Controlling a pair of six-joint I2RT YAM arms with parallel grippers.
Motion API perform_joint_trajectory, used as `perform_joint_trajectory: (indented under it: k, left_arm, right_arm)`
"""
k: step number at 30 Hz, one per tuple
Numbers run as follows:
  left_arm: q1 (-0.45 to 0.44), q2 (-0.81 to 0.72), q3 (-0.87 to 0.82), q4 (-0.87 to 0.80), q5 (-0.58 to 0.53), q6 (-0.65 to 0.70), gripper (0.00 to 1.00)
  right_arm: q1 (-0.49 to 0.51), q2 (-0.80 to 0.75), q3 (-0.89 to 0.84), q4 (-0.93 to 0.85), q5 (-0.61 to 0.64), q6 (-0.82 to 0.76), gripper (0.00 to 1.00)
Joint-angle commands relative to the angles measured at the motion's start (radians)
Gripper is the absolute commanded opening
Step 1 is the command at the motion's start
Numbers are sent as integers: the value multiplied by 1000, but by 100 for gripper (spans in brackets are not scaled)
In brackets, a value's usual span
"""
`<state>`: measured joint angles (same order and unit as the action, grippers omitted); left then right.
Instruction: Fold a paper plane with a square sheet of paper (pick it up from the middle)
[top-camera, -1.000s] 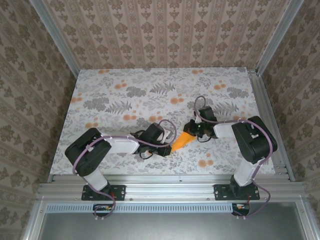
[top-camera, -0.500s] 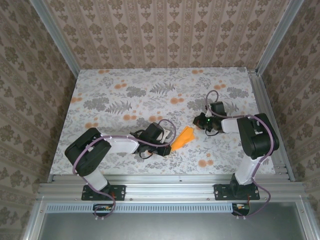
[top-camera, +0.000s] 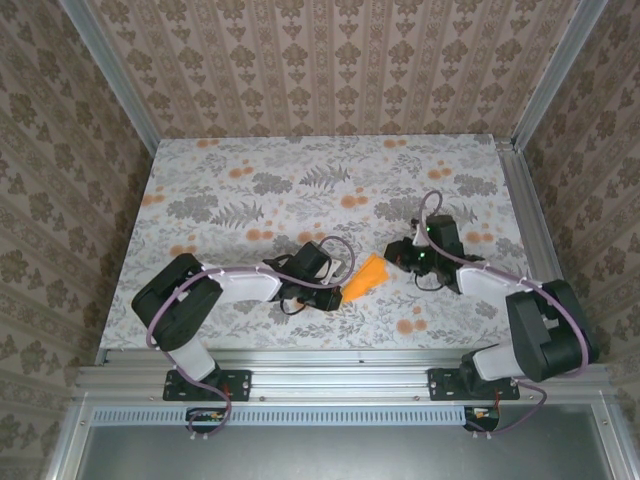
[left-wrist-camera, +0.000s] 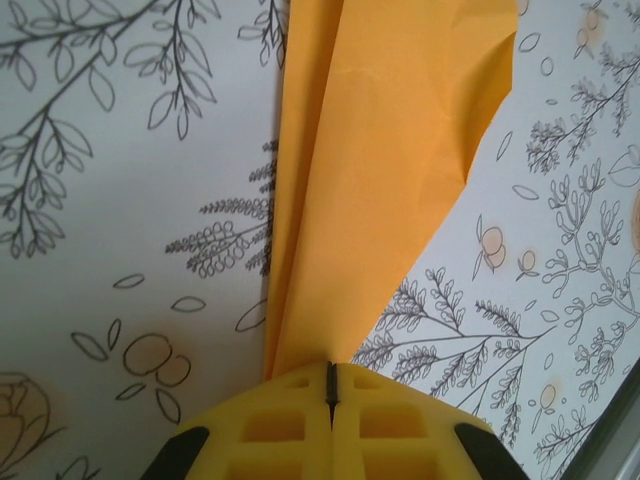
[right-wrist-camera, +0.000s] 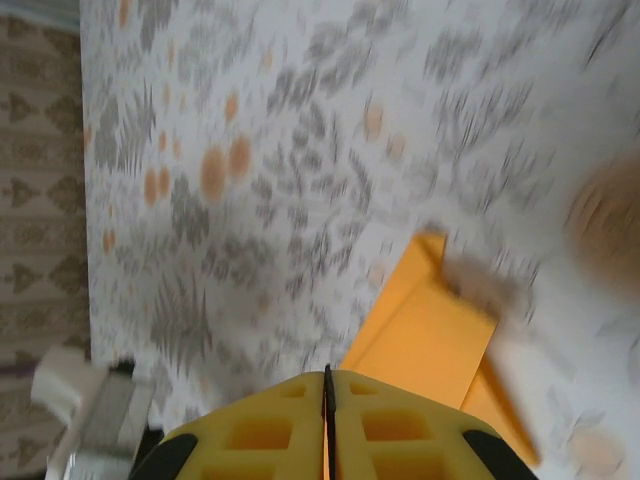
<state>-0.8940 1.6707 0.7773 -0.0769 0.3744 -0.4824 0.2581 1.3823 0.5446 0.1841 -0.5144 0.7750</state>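
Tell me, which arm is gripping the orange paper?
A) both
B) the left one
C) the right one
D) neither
B: the paper runs straight out from between the shut jaws of the left gripper, while the right gripper is shut with nothing between its jaws.

Top external sat high behind the arm bases and faced down and forward over the whole table (top-camera: 250, 170). Left wrist looked past the left gripper (left-wrist-camera: 330, 375), very near the paper plane (left-wrist-camera: 380, 180). Right wrist looked past the right gripper (right-wrist-camera: 327, 385) from further back, blurred. All three shared the paper plane and the floral table.
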Motion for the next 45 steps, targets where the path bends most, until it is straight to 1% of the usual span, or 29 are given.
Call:
perform_joint_trajectory:
  k: [1, 5, 6, 9, 13, 15, 18, 24, 27, 31, 37, 42, 45]
  left_arm:
    - [6, 21, 18, -183, -20, 39, 6]
    - [5, 42, 38, -186, -20, 50, 6]
    - [6, 48, 40, -185, -19, 51, 6]
    - [5, 57, 37, -176, -23, 52, 5]
    - [6, 50, 22, -173, -33, 53, 5]
    - [7, 50, 13, -170, -34, 55, 4]
    - [6, 52, 3, -166, -35, 58, 3]
    - [12, 54, -20, -161, -34, 66, 1]
    - [17, 54, -32, -156, -32, 67, 1]
    - [18, 49, -39, -155, -28, 66, 1]
    - [18, 46, -29, -167, -22, 71, 1]
    - [13, 41, 3, -170, -6, 65, 4]
    - [6, 24, 39, -192, -11, 66, 9]
  right_arm:
    - [78, -41, -45, -5, -29, 90, 13]
    - [206, 1, -29, 71, 20, 140, 13]
    - [229, 49, -19, 85, 32, 144, 13]
    - [274, 129, -7, 139, 44, 163, 12]
    - [308, 189, -10, 140, 62, 151, 12]
    - [308, 196, -14, 114, 83, 125, 11]
    - [305, 192, 1, 23, 135, 61, 11]
    - [263, 172, 8, -90, 208, -38, 10]
    - [227, 170, -11, -114, 226, -78, 10]
    - [164, 153, -28, -130, 229, -113, 9]
    - [117, 96, -20, -166, 223, -141, 9]
    - [106, 40, -12, -158, 155, -106, 10]
    - [92, 16, -22, -151, 119, -80, 12]
